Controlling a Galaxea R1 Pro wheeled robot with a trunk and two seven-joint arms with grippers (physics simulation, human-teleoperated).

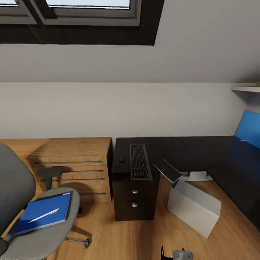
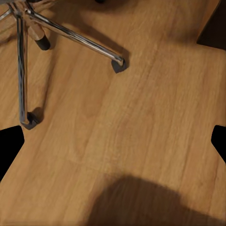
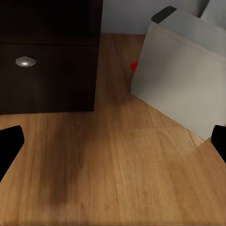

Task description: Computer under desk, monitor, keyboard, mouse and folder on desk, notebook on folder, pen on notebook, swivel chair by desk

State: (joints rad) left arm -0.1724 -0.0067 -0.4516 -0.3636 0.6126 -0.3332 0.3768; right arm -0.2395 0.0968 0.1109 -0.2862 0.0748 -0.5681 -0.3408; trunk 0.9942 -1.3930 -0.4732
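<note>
Lying on swivel chair (image 1: pixel 47 240): folder (image 1: pixel 54 204) w/ pen (image 1: pixel 44 215)

No text, label, brand, number or sign can be read anywhere.

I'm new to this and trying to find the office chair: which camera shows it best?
The head view: the swivel chair shows its grey seat, tall back and an armrest, with the blue folder on the seat. The left wrist view catches just its chrome legs and castors; the right wrist view looks toward the desk drawers instead.
</note>
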